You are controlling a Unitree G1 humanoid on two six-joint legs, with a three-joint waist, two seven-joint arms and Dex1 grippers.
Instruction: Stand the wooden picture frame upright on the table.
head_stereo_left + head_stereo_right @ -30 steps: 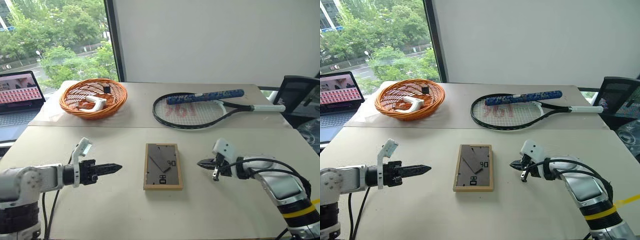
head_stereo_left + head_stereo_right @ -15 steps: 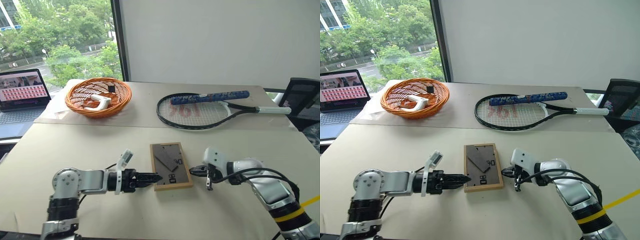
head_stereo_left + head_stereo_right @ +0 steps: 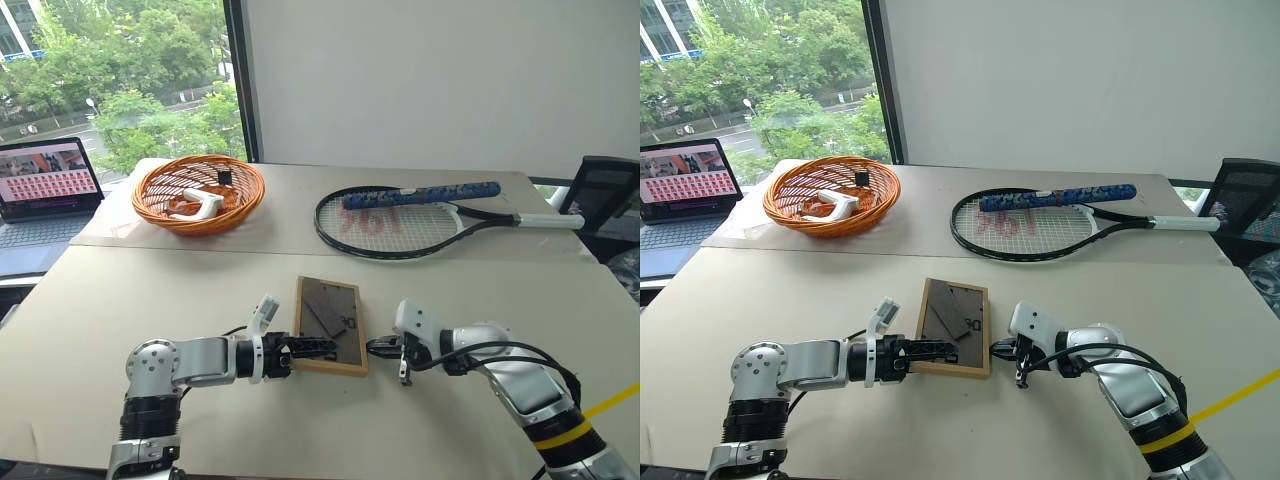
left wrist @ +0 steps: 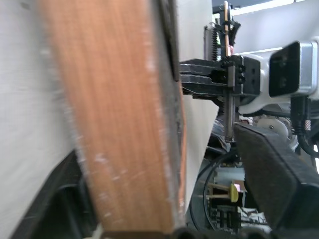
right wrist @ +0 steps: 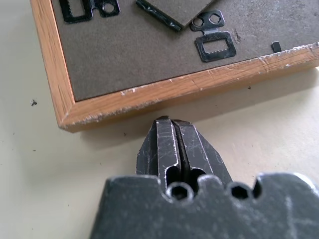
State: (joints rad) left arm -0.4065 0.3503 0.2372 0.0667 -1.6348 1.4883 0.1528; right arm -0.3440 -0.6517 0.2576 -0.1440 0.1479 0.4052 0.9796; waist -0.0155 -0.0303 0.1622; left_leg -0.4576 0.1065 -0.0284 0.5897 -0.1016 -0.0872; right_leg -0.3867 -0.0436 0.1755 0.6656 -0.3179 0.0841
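The wooden picture frame (image 3: 330, 322) lies back-up near the middle of the table (image 3: 130, 290), its dark grey panel and hinged stand (image 5: 149, 55) facing up and its left side tipped a little off the tabletop. My left gripper (image 3: 310, 352) reaches in from the left and is closing on the frame's near left edge; that light-wood edge (image 4: 119, 114) runs between its fingers. My right gripper (image 3: 378, 346) is shut and holds nothing. Its tip (image 5: 167, 122) rests on the table just off the frame's right edge, close to the near corner.
An orange wicker basket (image 3: 198, 195) holding a white object sits at the back left. A tennis racket (image 3: 400, 215) with a blue stick on it lies at the back right. A laptop (image 3: 45, 185) stands beyond the left edge and a black chair (image 3: 605, 190) at the far right.
My left gripper swept right to the frame's near left edge and is closing on it; that side now sits tipped up. My right gripper slid left to the frame's right edge.
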